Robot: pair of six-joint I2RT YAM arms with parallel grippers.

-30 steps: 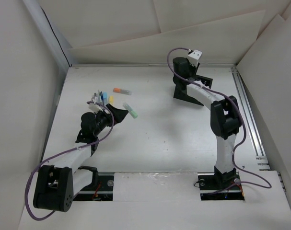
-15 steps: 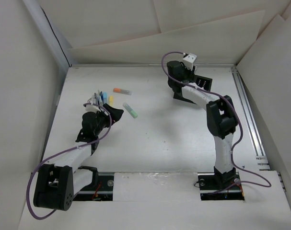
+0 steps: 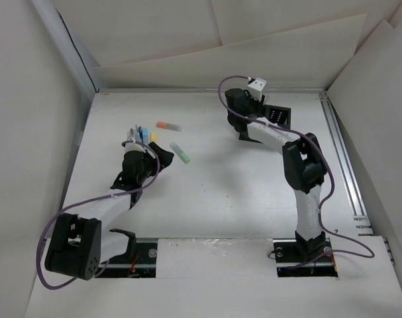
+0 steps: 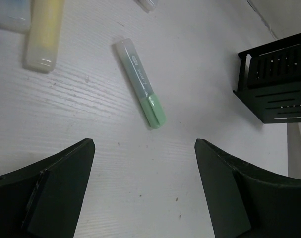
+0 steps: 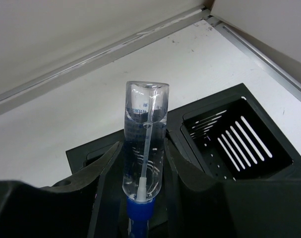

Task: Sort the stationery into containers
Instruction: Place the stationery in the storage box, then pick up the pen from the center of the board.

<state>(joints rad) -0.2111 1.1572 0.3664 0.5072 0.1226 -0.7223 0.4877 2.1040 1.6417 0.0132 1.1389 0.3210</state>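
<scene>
My right gripper (image 5: 143,148) is shut on a clear bottle of liquid with a blue cap (image 5: 144,129), held upright over the left compartment of the black organizer box (image 5: 269,166). In the top view this gripper (image 3: 244,109) hangs over the box (image 3: 277,114) at the back. My left gripper (image 4: 144,148) is open and empty, just short of a green marker (image 4: 140,83) lying on the table. A yellow marker (image 4: 43,32) and a light blue one (image 4: 11,12) lie beyond it. In the top view an orange marker (image 3: 168,125) lies apart from the pile of pens (image 3: 140,134).
White walls enclose the table on three sides, and a metal rail (image 3: 343,159) runs along the right edge. The box's right compartment (image 5: 239,131) shows slotted walls and nothing inside. Purple cables loop off both arms.
My right gripper has moved left with the bottle, over the organizer box. My left arm has shifted a little forward and turned towards the green marker.
</scene>
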